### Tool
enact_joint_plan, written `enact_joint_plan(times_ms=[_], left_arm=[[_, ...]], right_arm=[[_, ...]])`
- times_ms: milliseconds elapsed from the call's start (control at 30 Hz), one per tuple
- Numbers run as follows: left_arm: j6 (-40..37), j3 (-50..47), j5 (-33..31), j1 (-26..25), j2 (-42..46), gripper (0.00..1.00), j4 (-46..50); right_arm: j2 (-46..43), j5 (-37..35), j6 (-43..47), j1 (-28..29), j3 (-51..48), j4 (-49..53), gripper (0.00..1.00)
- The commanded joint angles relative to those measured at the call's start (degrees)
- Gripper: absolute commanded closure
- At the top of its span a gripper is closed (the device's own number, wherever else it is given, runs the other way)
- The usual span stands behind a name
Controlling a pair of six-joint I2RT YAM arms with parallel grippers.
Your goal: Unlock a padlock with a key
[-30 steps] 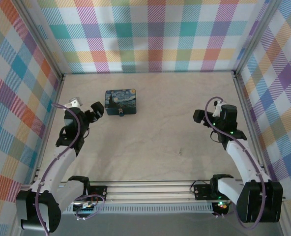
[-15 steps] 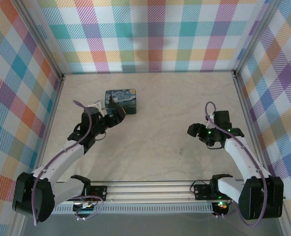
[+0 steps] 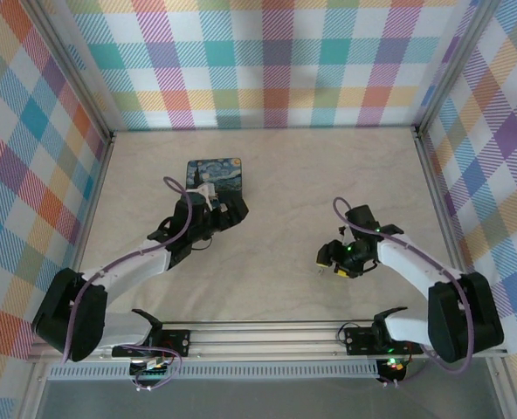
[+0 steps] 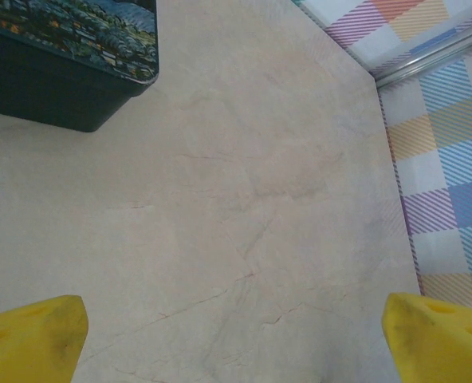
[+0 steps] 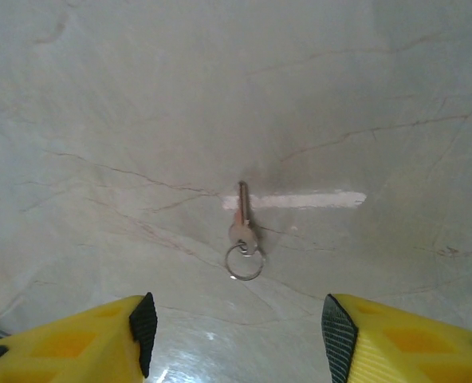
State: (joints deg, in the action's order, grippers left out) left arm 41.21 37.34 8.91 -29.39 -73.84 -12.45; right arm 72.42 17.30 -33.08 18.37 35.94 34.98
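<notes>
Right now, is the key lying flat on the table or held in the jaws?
Flat on the table: the key lies clear of the open right jaws.

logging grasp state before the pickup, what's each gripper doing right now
Left gripper: open, holding nothing.
Right gripper: open, empty; the key lies loose just ahead of it.

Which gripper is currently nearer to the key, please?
The right. The right gripper hovers open close over the key, which lies centred just ahead of it; the left gripper is far off, beside the painted tin.
</notes>
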Motion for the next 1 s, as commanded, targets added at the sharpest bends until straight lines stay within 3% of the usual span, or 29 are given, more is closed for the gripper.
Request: enact_joint_plan(times_ms=[0, 967], left_arm=[[0.9, 2.2, -0.7, -0.9, -0.9, 0.05, -2.8], [0.5, 1.3, -2.8, -1.2, 0.6, 0.03, -0.8]], right_arm=[[2.4, -2.0, -1.4, 1.6, 1.4, 0.9, 0.44], [16.5, -13.8, -0.1, 12.9, 11.8, 7.6, 0.58]])
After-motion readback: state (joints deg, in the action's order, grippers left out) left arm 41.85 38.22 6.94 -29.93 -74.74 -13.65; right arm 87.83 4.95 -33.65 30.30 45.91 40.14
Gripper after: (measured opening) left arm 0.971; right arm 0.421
